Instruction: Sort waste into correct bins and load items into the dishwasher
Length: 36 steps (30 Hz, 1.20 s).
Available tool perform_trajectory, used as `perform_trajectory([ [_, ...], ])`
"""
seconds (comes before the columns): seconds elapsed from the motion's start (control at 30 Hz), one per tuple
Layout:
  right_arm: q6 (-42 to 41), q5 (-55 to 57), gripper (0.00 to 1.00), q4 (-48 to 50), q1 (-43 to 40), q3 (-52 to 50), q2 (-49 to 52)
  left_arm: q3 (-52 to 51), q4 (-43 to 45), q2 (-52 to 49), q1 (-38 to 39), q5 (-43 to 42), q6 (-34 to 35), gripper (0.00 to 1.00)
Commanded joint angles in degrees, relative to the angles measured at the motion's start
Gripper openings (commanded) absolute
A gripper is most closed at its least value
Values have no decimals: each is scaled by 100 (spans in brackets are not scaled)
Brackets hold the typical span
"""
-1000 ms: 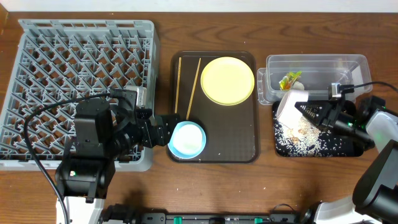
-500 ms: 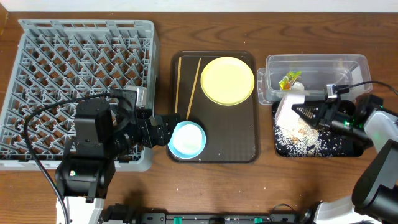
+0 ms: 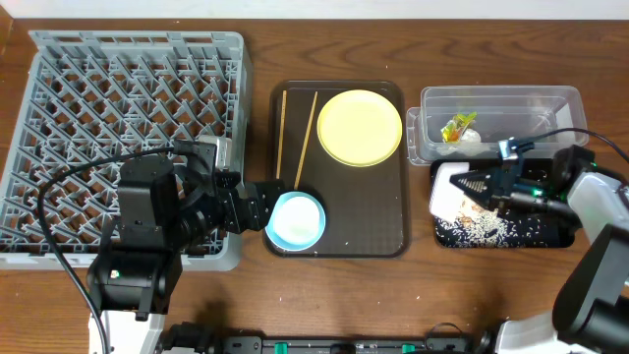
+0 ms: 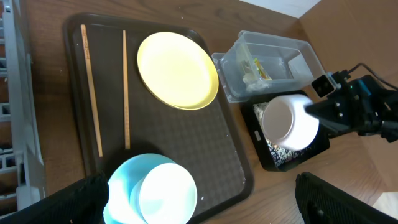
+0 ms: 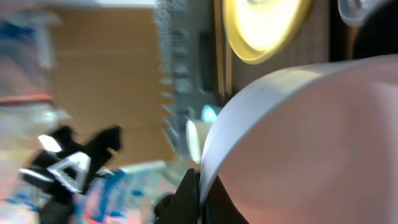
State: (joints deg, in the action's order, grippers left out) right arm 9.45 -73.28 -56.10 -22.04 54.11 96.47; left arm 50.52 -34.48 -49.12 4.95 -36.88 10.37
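White bowl [image 3: 450, 187]: held tipped on its side over the black tray [image 3: 503, 243], at the tray's left end. In the left wrist view its mouth faces left, toward the brown serving tray [image 3: 373, 211]. The right gripper [image 3: 470, 184] is fully closed, pinching the bowl's rim from the right side. Rice grains [image 3: 472, 228] lie scattered in the black tray under it. I judge the dump is about done.

The relation I'm steering by:
- The dish rack [image 3: 128, 98] lies far to the left of the bowl, across the whole serving tray.
- My right arm holds the bowl at the opposite end of the table.
- My left arm sits right at the rack's near corner, so it is much the nearer one.

Left gripper [image 3: 263, 208]: spread wide, holding nothing, just beside the light blue bowl [image 3: 297, 218], which lies to its right.
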Motion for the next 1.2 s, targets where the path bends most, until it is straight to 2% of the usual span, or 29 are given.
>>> perform_trajectory([
  [0.0,7,999,1,-7,291,363,-658,114,2,9,11,48,-17,96],
  [0.07,170,914,1,63,448,409,-1067,114,2,9,11,46,-17,96],
  [0.13,-470,1329,1,269,597,411,-1414,114,2,9,11,46,-17,96],
  [0.2,-1021,2319,1,407,892,411,-1781,114,2,9,11,46,-17,96],
  [0.4,-1401,3733,1,684,2675,411,-2398,114,2,9,11,46,-20,96],
  [0.57,-1827,5779,1,1150,4669,409,-2138,114,2,9,11,46,-17,96],
  [0.67,-2017,6734,1,1414,5543,409,-1773,114,2,9,11,48,-17,96],
  [0.77,-2098,7167,1,1646,5984,409,-1379,114,2,9,11,48,-17,96],
  [0.9,-2142,6913,2,1810,6111,409,-852,114,2,9,11,46,-17,96],
  [0.97,-2133,6725,8,1818,6118,409,-686,114,4,9,11,46,-17,96],
  [1.07,-2055,6677,36,1797,6116,411,-614,114,4,11,11,46,-15,96],
  [1.17,-2057,6596,46,1749,6105,518,-713,114,9,11,11,46,-15,96],
])
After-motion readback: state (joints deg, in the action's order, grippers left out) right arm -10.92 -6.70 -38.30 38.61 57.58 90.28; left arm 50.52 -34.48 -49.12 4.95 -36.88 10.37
